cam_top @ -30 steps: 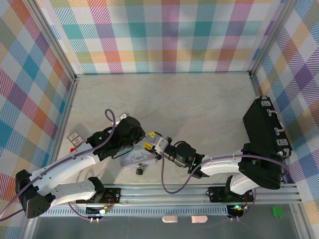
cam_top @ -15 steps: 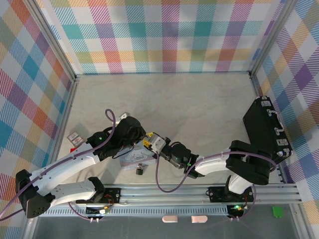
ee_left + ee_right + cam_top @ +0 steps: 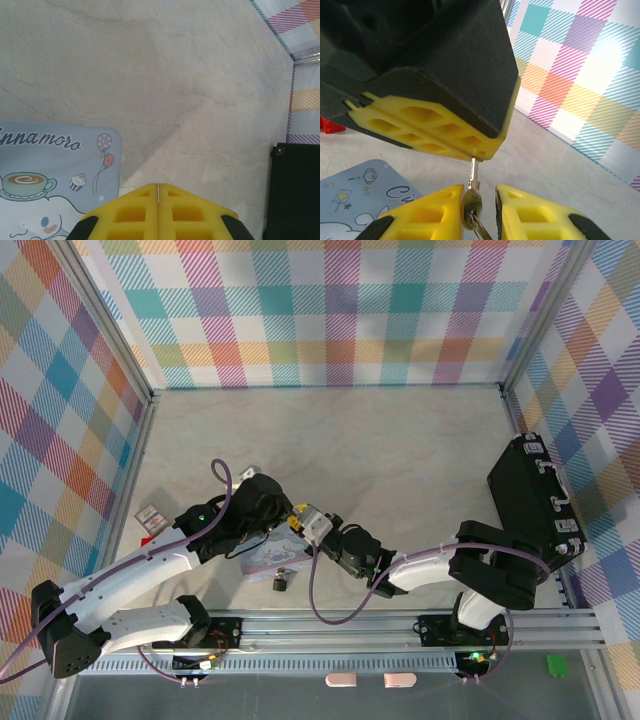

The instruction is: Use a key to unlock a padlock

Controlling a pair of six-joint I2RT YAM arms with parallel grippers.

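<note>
The key (image 3: pixel 471 204), probably light, stiff and slippery, is being pinched by its tip in the closed left gripper (image 3: pixel 481 150); its flat head, the best hold, is being flanked by the slightly parted right gripper (image 3: pixel 480 196).

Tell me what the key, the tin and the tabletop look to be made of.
The key: metal, greyish-gold with a dull shine; light glints on its round head and thin blade.
The tin: probably painted sheet metal, pale blue and satin, with printed cartoons and a rounded corner; it could also be plastic.
The tabletop: pale and matt with marble-like veins; perhaps a printed laminate rather than stone.
</note>
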